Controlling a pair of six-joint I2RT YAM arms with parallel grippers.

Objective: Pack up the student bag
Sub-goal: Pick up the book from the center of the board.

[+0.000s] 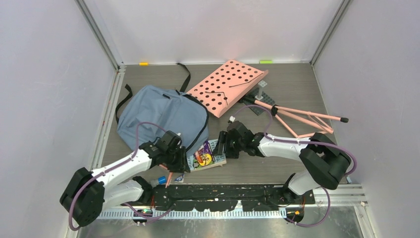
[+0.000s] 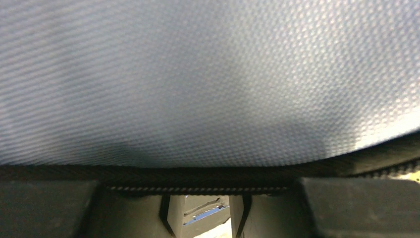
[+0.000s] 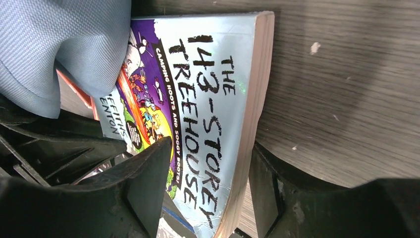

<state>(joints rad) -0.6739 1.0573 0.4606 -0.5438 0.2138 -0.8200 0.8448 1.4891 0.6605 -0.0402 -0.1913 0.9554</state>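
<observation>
Two-arm packing station, seen from above and from each wrist. The student bag (image 1: 158, 114), dusty-blue with black straps, lies flat on the left half of the worktop (image 1: 277, 163), its black-edged opening facing the arms.

(a) The left claw (image 1: 174, 151) sits at the bag's near edge. In its wrist view the blue fabric (image 2: 208, 84) fills nearly the whole field and the black zipper edging (image 2: 198, 176) runs straight across just above the fingers (image 2: 49, 208). Whether these have pinched the edging cannot be told.

(b) The right claw (image 1: 223, 146) is at a paperback book (image 1: 207, 157) lying just beside the bag's near right corner. Seen from the wrist, one finger (image 3: 148, 188) lies over the cover of the book (image 3: 208, 74) and the other is against its page edge, so the jaws stand partly apart with the book between them. A firm grip cannot be confirmed. A fold of the bag (image 3: 59, 44) overlaps the book's far corner.

(c) A pink perforated board (image 1: 228, 84) lies behind the bag, touching its far right side.
</observation>
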